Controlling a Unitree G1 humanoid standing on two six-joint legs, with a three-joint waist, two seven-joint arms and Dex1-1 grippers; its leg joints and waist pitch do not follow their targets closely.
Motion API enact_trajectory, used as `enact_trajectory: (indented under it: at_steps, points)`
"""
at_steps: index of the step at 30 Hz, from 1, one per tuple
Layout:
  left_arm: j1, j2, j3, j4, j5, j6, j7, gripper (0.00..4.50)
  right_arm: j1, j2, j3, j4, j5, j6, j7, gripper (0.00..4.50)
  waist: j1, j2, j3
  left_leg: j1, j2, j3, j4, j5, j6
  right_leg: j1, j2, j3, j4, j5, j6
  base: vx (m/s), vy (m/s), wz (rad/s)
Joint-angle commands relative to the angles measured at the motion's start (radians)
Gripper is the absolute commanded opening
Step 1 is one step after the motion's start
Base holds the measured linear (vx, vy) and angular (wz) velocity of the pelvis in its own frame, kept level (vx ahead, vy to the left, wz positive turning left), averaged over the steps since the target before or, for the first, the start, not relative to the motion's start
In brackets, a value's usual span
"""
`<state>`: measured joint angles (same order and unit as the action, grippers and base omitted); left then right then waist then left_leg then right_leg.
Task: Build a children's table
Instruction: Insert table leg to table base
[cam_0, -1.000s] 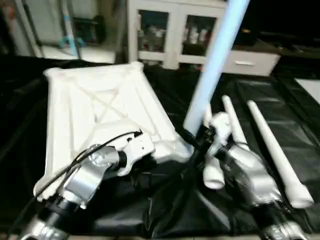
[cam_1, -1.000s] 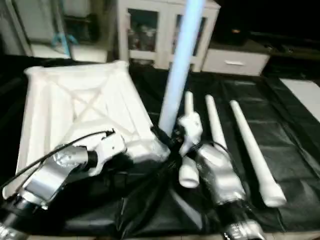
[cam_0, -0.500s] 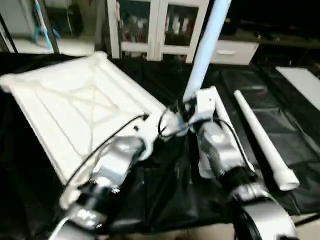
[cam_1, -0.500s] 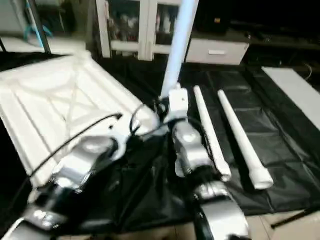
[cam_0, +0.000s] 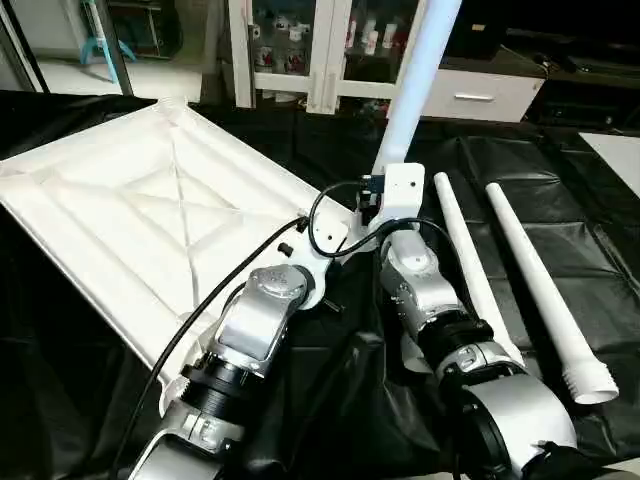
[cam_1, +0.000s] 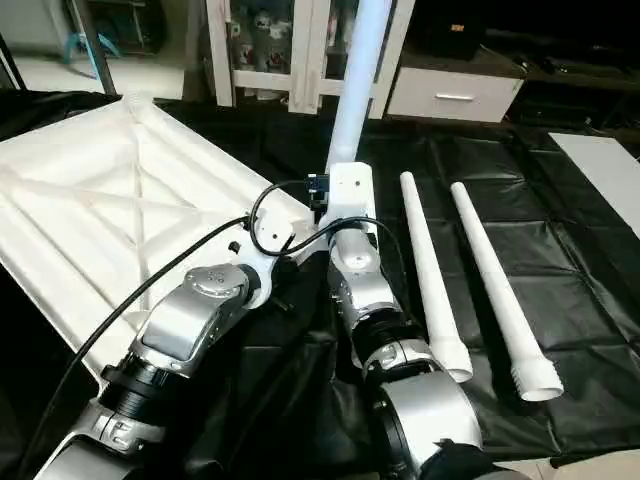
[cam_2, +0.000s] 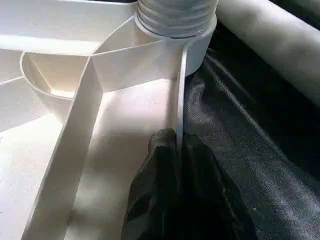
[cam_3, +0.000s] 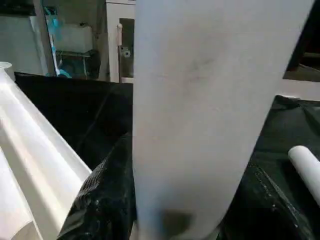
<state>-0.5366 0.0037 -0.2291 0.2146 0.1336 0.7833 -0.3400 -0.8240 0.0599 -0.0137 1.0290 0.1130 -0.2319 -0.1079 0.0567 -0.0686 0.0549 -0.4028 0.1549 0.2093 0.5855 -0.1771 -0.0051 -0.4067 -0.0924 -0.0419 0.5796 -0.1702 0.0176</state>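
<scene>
The children's table top (cam_0: 150, 220) lies upside down on black cloth, X ribs up. One white leg (cam_0: 415, 70) stands upright in the near right corner socket (cam_2: 175, 30). My right gripper (cam_3: 190, 200) is shut on this leg low down, with black fingers (cam_3: 105, 195) on both sides of it. Beside the socket, my left gripper (cam_2: 177, 147) is shut on the top's thin rim wall. Two more legs (cam_0: 470, 270) (cam_0: 540, 290) lie side by side to the right of my right arm.
Black cloth (cam_0: 560, 170) covers the work surface. A white cabinet with glass doors (cam_0: 300, 50) and a drawer unit (cam_0: 480, 95) stand behind. A white sheet (cam_0: 620, 150) lies at the far right edge.
The head camera has shifted and tilted, so the whole picture moved. The table top now looks more slanted against the lying legs. Both grippers keep their holds.
</scene>
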Motion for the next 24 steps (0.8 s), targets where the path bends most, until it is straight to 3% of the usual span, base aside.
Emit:
enact_trajectory:
  at_steps: [1,3,6,7,11,12,13,19,24]
  points:
    - [-0.026,0.012,0.066,-0.043,0.005,-0.029,0.051,0.0,0.044,-0.012,-0.019,0.078,-0.001,0.024,-0.005,1.84,0.001,-0.003,-0.068,0.04,0.076,-0.03,-0.069,-0.142,0.062,0.032,-0.06,0.033,-0.038,-0.057,-0.209,0.0,0.0,0.0]
    - [-0.024,0.012,0.064,-0.044,0.003,-0.028,0.051,0.0,0.043,-0.012,-0.019,0.076,-0.001,0.018,0.015,1.84,-0.001,-0.001,-0.068,0.04,0.077,-0.032,-0.072,-0.162,0.039,0.032,-0.057,0.032,-0.039,-0.082,-0.198,0.0,0.0,0.0]
    - [-0.022,0.018,0.06,-0.046,-0.005,-0.028,0.049,0.0,0.046,-0.012,-0.027,0.058,0.017,0.0,0.075,1.84,-0.002,-0.003,-0.07,0.038,0.075,-0.032,-0.069,-0.155,0.039,0.035,-0.058,0.033,-0.036,-0.059,-0.197,0.0,0.0,0.0]
    - [-0.022,0.023,0.059,-0.046,-0.008,-0.028,0.047,0.0,0.047,-0.01,-0.036,0.052,0.026,-0.006,0.097,2.4,-0.003,-0.004,-0.071,0.038,0.074,-0.031,-0.068,-0.14,0.046,0.036,-0.058,0.033,-0.034,-0.04,-0.202,0.0,0.0,0.0]
    - [-0.024,0.036,0.061,-0.045,-0.015,-0.029,0.037,0.0,0.056,-0.012,-0.044,0.024,0.04,-0.011,0.145,2.54,-0.004,-0.006,-0.07,0.035,0.074,-0.03,-0.065,-0.134,0.066,0.037,-0.059,0.033,-0.034,-0.039,-0.214,0.0,0.0,0.0]
    - [-0.024,0.038,0.061,-0.044,-0.015,-0.029,0.036,0.0,0.057,-0.011,-0.046,0.018,0.046,-0.01,0.156,2.61,-0.004,0.002,-0.071,0.036,0.074,-0.031,-0.065,-0.139,0.063,0.037,-0.061,0.034,-0.034,-0.048,-0.218,0.0,0.0,0.0]
    - [-0.025,0.04,0.062,-0.042,-0.017,-0.03,0.034,0.0,0.058,-0.01,-0.048,0.012,0.052,-0.008,0.168,2.88,-0.008,-0.002,-0.071,0.034,0.075,-0.032,-0.064,-0.135,0.062,0.038,-0.06,0.034,-0.033,-0.041,-0.222,0.0,0.0,0.0]
    - [-0.031,0.053,0.059,-0.035,-0.03,-0.034,0.027,0.0,0.059,-0.01,-0.058,-0.029,0.059,0.002,0.232,3.28,-0.014,0.001,-0.07,0.035,0.075,-0.033,-0.063,-0.171,0.05,0.035,-0.059,0.035,-0.034,-0.078,-0.232,0.0,0.0,0.0]
    - [-0.036,0.056,0.058,-0.027,-0.033,-0.042,0.025,0.0,0.06,-0.02,-0.051,-0.042,0.053,-0.002,0.25,3.54,-0.012,0.0,-0.071,0.035,0.075,-0.032,-0.061,-0.151,0.053,0.035,-0.058,0.034,-0.03,-0.055,-0.241,0.0,0.0,0.0]
